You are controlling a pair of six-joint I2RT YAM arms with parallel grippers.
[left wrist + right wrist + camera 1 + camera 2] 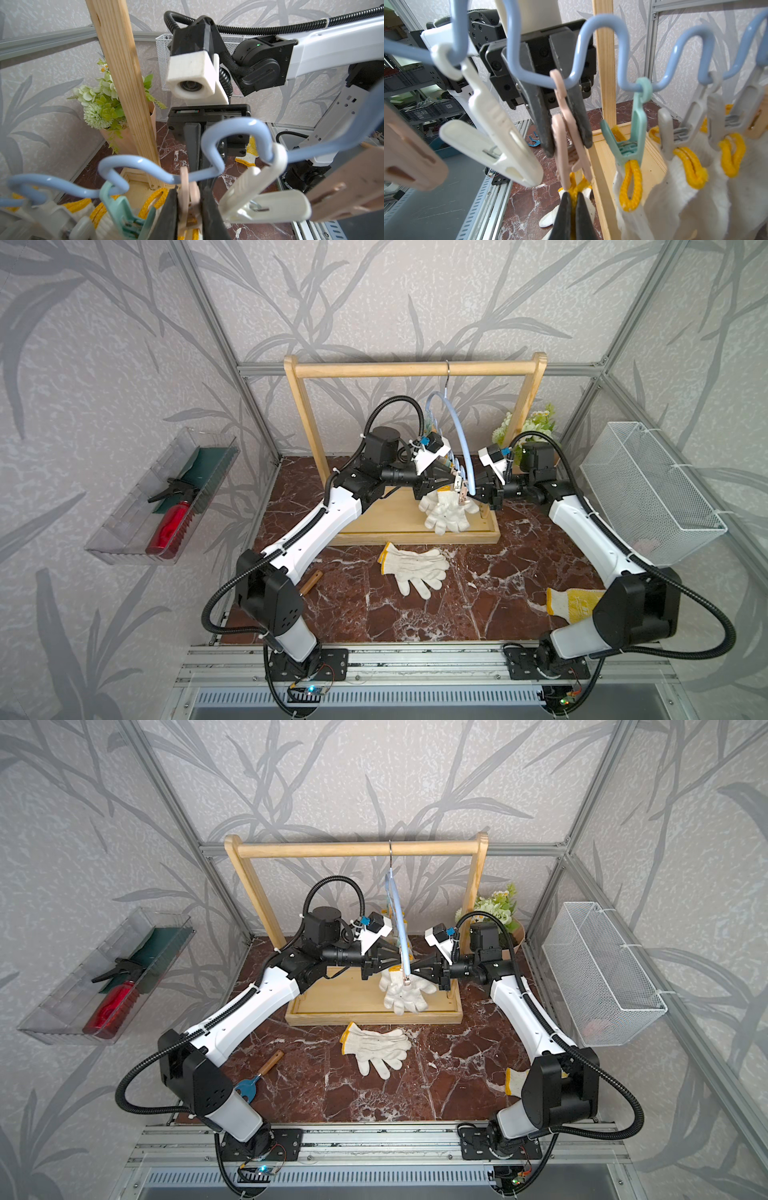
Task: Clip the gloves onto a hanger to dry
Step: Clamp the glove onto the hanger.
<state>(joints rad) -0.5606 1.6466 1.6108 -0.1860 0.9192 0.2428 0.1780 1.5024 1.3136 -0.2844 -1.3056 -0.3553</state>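
The left claw (pixel 190 212) is on the left of the blue hanger (pixel 398 915). It squeezes a pink peg (pixel 564 135) that hangs from the hanger. Some white gloves (pixel 675 197) hang from other pegs on the hanger, held by their yellow edges. In front of the hanger, a loose pair of gloves (pixel 415 568) lies flat on the bench (pixel 498 605). The right claw (pixel 572 216) is on the right of the hanger. It is pressed together on a glove's yellow cuff (pixel 578 185), just under the pink peg.
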